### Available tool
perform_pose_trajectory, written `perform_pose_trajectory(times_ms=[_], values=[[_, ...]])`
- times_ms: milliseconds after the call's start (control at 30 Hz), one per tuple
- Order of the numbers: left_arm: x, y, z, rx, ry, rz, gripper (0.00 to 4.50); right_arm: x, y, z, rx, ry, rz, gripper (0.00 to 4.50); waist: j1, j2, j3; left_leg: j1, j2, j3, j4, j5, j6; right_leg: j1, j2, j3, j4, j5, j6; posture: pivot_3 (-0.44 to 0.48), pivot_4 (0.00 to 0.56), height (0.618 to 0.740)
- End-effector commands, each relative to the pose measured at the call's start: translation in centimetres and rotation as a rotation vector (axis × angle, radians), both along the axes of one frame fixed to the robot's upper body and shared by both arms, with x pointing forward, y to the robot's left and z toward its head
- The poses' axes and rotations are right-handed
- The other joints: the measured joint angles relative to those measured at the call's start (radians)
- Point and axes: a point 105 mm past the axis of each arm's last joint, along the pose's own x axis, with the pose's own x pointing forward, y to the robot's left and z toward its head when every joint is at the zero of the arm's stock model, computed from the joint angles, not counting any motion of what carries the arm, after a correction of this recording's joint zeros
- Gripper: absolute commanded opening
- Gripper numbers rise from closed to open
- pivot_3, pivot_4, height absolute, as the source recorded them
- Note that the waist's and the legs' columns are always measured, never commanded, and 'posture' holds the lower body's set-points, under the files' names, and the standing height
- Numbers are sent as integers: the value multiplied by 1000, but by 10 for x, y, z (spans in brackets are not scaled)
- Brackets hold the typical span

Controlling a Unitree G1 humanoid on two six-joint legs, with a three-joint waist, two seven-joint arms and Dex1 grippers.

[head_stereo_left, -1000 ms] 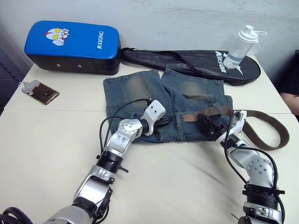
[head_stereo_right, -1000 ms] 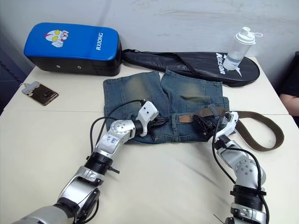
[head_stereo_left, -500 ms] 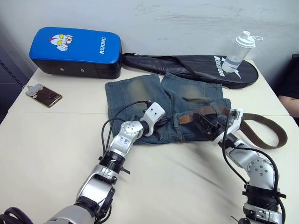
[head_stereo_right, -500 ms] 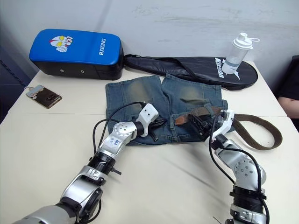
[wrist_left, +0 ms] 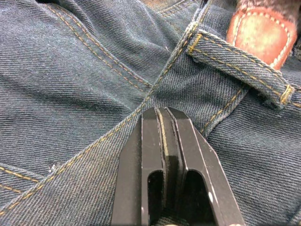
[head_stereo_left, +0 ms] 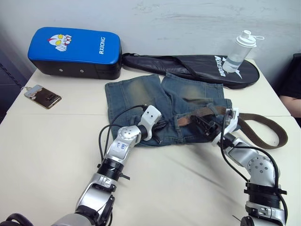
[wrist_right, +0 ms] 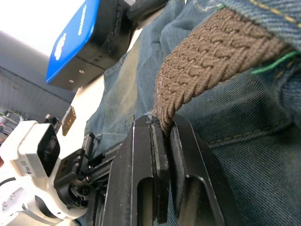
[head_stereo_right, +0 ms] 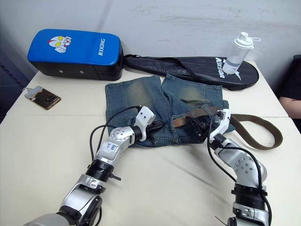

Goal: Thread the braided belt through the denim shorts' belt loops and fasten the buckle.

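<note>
"RXIONG" on the blue pad (head_stereo_left: pixel 74 52); racket bag (head_stereo_left: pixel 202 69) print perhaps "Kason".

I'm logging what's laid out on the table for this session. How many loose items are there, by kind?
Clothing and belt: 2, the denim shorts and the braided belt
Sports gear: 2, the blue pad and the black racket bag
Bottle: 1
Phone: 1
Total: 6
</note>
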Motion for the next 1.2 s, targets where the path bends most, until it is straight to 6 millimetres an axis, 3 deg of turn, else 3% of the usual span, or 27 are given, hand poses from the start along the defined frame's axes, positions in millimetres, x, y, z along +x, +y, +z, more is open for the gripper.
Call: perform_pose_trajectory(times_ms=[33,400,567,767,933,1200], values=[[-9,3,-28,44,106,-8,58,1,0,6,-7,-36,-5,0,0,0,0,0,0,0,0,0,0,0,0,0,0,0,0,0,150,740],[-10,9,-26,4,126,11,58,-3,58,-8,14,-29,103,0,-16,1,0,-1,0,0,-1,0,0,-1,0,0,-1,0,0,0,150,740],[-10,13,-24,-8,129,24,58,-2,61,-18,-10,-1,81,0,-20,1,0,-1,0,0,-3,-1,-2,-1,0,0,-2,0,0,0,150,740],[-12,18,-15,-52,122,36,0,3,50,-9,74,-3,47,2419,-20,1,1,0,1,0,-6,0,-3,-1,0,0,-4,0,0,0,150,740],[-22,16,5,-220,233,-3,0,5,50,-9,81,1,36,4415,-19,1,1,0,0,0,-7,-1,-4,-1,0,0,-4,0,0,0,150,740],[-42,12,30,-477,489,-61,0,5,51,-11,89,5,25,4415,-19,2,2,-1,0,0,-8,0,-4,-2,0,-1,-5,0,0,0,150,740]])
